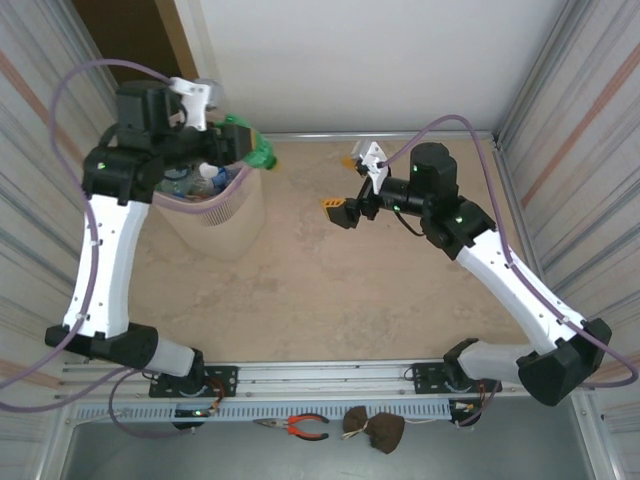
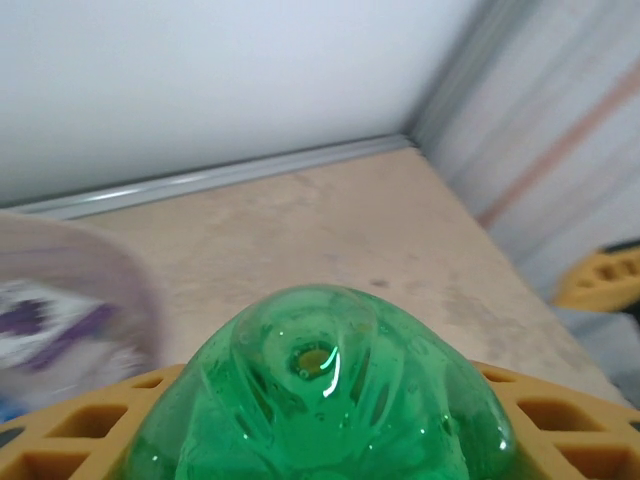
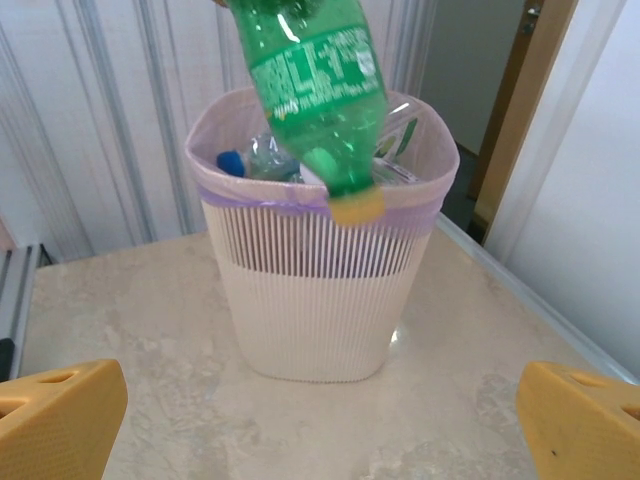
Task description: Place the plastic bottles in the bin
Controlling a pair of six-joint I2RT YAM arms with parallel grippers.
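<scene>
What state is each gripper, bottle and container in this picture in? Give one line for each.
left gripper: shut on the green bottle.
green bottle: capped, held tilted with its cap down at the bin's rim.
bin: upright, open-topped, lined, partly full.
other bottles: lying inside the bin.
right gripper: open, empty.

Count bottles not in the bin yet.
1. The green bottle, gripped in the left tool, hangs cap-down at the rim of the bin, not yet dropped. Other bottles lie inside it; any behind the bin would be hidden.
</scene>
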